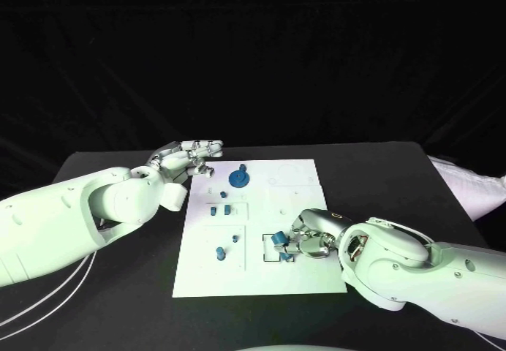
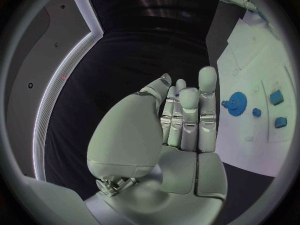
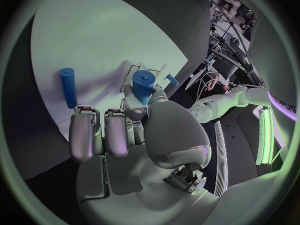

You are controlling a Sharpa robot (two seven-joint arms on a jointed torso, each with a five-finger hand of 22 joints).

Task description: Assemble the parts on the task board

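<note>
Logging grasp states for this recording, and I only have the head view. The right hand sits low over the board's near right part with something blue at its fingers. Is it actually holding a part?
Observer: Yes. The right wrist view shows the right hand pinching a blue cylinder between thumb and a finger, over the task board.
Operator: And the left hand, anything in its palm?
Observer: No. The left wrist view shows the left hand with a bare palm and extended fingers, and the blue gear lying on the board beyond them.
</note>
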